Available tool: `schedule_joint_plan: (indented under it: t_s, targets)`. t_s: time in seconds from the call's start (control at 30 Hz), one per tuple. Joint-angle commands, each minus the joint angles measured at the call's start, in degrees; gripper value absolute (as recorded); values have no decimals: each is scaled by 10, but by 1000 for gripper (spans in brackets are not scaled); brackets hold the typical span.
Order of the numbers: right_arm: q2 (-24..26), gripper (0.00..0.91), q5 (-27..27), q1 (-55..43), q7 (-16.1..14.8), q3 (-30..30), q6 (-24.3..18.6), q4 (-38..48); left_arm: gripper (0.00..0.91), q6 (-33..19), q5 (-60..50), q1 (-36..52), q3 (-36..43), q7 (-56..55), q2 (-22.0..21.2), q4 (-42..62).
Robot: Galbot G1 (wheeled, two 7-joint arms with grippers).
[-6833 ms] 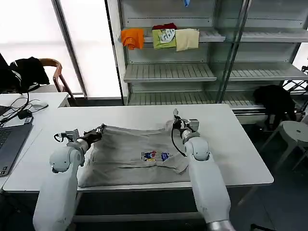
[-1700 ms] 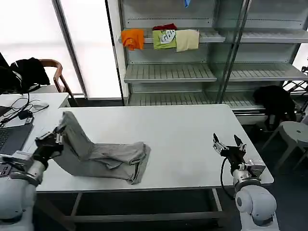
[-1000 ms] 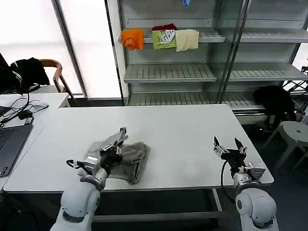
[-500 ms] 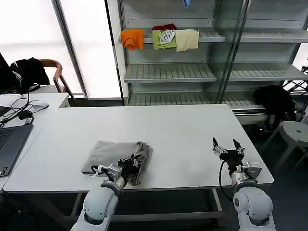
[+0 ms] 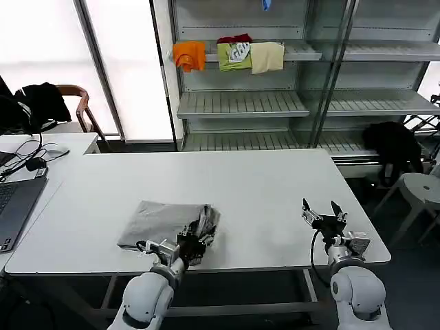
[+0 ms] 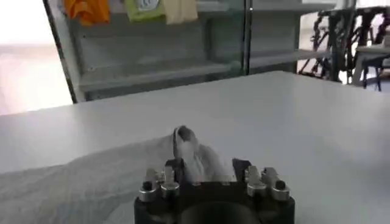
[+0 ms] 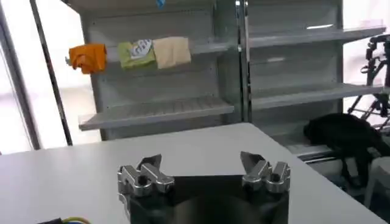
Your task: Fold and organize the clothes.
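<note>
One grey shirt (image 5: pixel 163 221) folded compact; left end effector (image 5: pixel 194 245) seemingly pinching its edge.

No legible text, labels or numbers anywhere.

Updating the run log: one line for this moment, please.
shirt: folded, table's near left | left hand: at its bunched edge | right hand: open, idle

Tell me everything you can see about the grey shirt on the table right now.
The grey shirt is light grey soft cloth, folded into a compact, roughly rectangular bundle. It lies flat on the white table, toward its near left part. Its right edge is bunched into rumpled folds, standing up a little in the left wrist view. The left hand sits at that bunched near corner, fingers around the cloth. The right hand is open, apart from it. No print shows.
</note>
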State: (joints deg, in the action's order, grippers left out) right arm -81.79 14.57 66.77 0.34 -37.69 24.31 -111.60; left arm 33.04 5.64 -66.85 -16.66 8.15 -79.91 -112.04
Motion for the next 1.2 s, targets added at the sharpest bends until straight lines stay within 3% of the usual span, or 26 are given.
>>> schedule_joint_plan:
  t_s: [0.03,0.17,0.37,0.83,1.13,1.17,1.2]
  targets:
    - [0,907,0,0,1,0,0,2,907,0,143,-4,-88,42,10,-87]
    - [2,907,-1,-1,0,2,1,0,907,-18,146,19,-208,63,59,-60]
    - [-5,907,-9,-5,0,8,2,7,907,-43,122,24,-264,68,108,42]
    - [-1,907,-14,-1,-3,6,5,-1,907,-61,76,15,-237,70,84,158]
    - [-1,907,-14,-1,-3,6,3,5,907,-31,145,22,-247,66,81,165]
    - [-1,907,-14,-2,-3,6,3,6,867,-31,146,22,-247,67,81,164]
    - [0,907,-14,-2,-3,6,3,6,756,-28,155,20,-247,66,81,162]
